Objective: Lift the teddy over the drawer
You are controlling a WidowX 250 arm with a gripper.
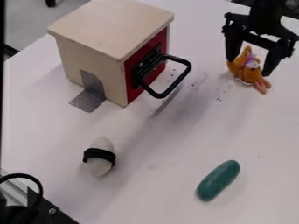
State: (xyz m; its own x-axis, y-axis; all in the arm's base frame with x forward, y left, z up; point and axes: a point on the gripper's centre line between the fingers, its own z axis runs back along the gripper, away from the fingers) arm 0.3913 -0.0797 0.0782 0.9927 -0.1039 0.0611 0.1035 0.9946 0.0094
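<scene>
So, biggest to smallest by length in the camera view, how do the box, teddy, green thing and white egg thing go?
1. Box
2. Green thing and teddy: too alike to rank, and the teddy sits farther off
3. White egg thing, shortest

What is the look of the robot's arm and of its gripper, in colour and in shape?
The arm is black, as is the gripper, which has two thick fingers on a wide, angular frame. A small greyish round part shows near the upper right corner.

Bright light, soft shadows
</scene>
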